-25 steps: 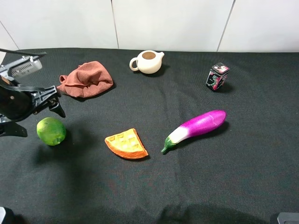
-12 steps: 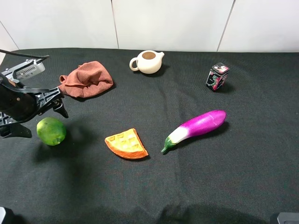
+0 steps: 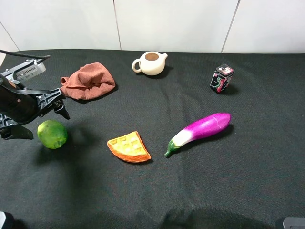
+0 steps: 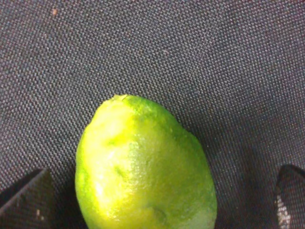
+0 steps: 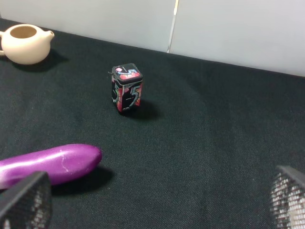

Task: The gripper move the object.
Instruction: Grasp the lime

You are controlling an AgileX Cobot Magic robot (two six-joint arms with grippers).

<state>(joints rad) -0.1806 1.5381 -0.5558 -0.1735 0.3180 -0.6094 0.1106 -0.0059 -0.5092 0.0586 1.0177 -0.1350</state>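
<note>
The green lime [image 3: 52,134] lies on the black cloth at the left, near the table's left edge. My left gripper [image 3: 42,122] hangs just above and behind it, jaws spread wide. In the left wrist view the lime [image 4: 143,167] fills the middle, between the two dark fingertips [image 4: 28,200] at the picture's corners, with no contact showing. My left gripper [image 4: 159,202] is open. My right gripper [image 5: 157,200] is open and empty, high over the cloth at the right, far from the lime.
A rust-red cloth [image 3: 88,80] lies behind the lime. A cream teapot [image 3: 151,63] stands at the back middle, and a small dark tin [image 3: 221,78] at the back right. An orange waffle wedge [image 3: 128,147] and a purple eggplant [image 3: 200,130] lie mid-table.
My left gripper has barely moved over the lime. The lime and the other things have not moved.
</note>
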